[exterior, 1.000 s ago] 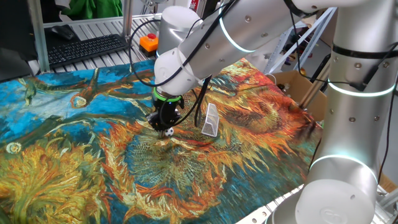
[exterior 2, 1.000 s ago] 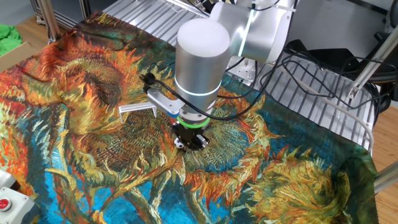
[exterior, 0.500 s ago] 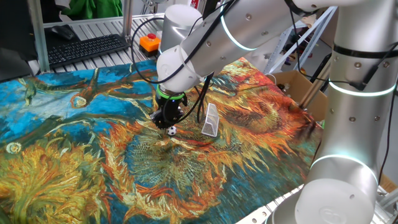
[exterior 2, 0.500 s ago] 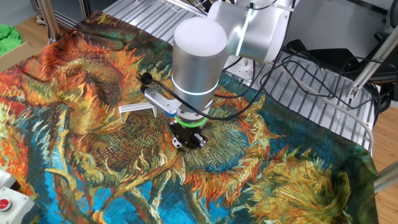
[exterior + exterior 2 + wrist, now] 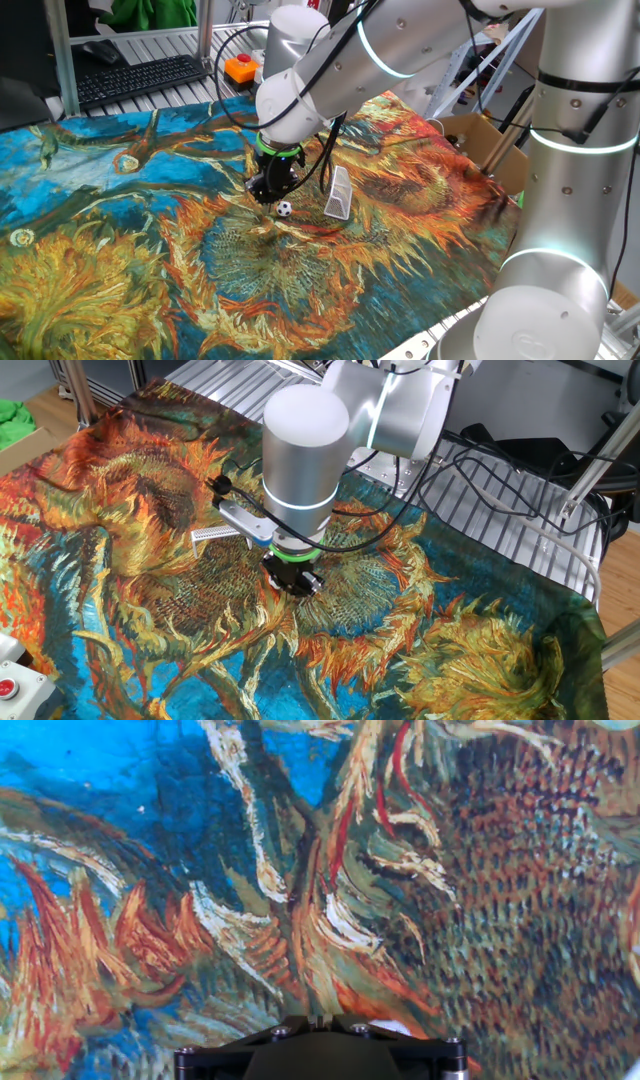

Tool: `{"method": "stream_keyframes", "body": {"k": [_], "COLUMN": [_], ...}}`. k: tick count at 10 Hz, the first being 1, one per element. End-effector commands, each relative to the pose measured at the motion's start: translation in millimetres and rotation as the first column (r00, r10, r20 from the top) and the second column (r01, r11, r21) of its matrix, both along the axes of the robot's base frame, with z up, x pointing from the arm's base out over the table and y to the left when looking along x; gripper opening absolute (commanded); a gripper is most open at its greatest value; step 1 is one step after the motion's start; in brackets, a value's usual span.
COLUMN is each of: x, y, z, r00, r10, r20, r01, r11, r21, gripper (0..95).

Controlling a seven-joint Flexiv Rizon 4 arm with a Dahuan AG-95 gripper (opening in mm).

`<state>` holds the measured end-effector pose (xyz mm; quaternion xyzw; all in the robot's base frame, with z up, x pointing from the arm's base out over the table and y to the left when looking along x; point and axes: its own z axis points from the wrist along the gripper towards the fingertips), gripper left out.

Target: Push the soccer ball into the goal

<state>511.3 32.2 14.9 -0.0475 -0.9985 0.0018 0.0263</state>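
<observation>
The soccer ball [image 5: 285, 209], tiny and white with black patches, lies on the painted cloth. The goal [image 5: 340, 193], a small white frame with pale netting, stands a short way to the ball's right; its frame also shows in the other fixed view [image 5: 214, 535]. My gripper [image 5: 268, 190] hangs low over the cloth just left of the ball, its black jaws close together and holding nothing. In the other fixed view the gripper [image 5: 292, 580] hides the ball. The hand view shows cloth, the gripper's black base [image 5: 312, 1050] and a white bit of the ball behind it; the goal is out of view there.
The sunflower-patterned cloth [image 5: 120, 250] covers the table. A keyboard [image 5: 140, 78] and an orange button [image 5: 239, 68] lie at the back. A cardboard box [image 5: 490, 150] stands past the right edge. Cables [image 5: 480, 480] run over the metal slats.
The ball has rolled a little to the right, toward the goal, and now lies free of the gripper tip. The gripper has shifted slightly with the arm.
</observation>
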Motion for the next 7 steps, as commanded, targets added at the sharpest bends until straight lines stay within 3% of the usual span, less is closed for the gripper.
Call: {"method": "stream_keyframes", "body": {"k": [1,7], "x": [-7.5,-40.1], "y": [5.0,-3.5], "z": [4.7,1.2], "r00": [1.0,1.0], "r10": [-0.014,-0.017], "r20": [-0.011,-0.006], "r01": [0.014,0.017], "r11": [1.0,1.0], "r21": [0.001,0.0], "gripper": [0.0,0.0]}}
